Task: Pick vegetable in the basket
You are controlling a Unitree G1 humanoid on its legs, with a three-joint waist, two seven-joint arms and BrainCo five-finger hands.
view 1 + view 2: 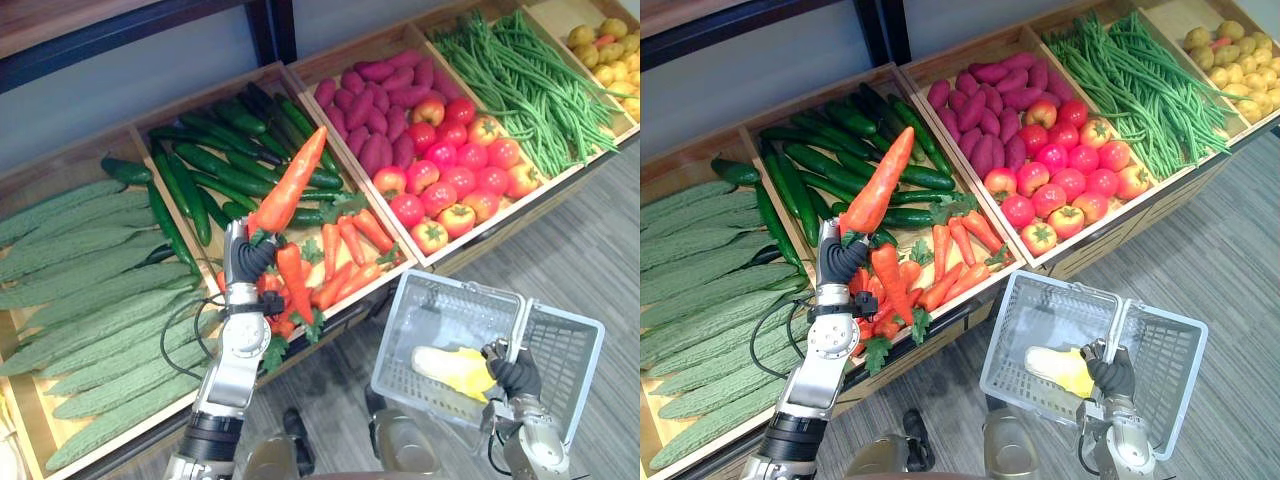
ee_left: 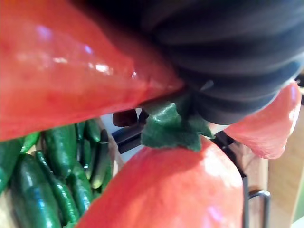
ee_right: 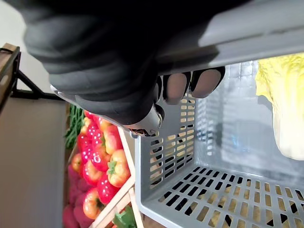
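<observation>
A: Left hand (image 1: 248,258)?
B: Fingers curled round the leafy ends of a bunch of carrots. It is held above the carrot crate (image 1: 355,300), with one tip slanting up over the cucumbers (image 1: 215,160).
A: Right hand (image 1: 515,375)?
B: Clenched on the handle (image 1: 521,325) of the grey basket (image 1: 455,284), in front of the crates. A pale cabbage (image 1: 455,368) lies inside.

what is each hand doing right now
left hand: closed on a bunch of carrots, lifted above the crate.
right hand: closed on the basket handle.
</observation>
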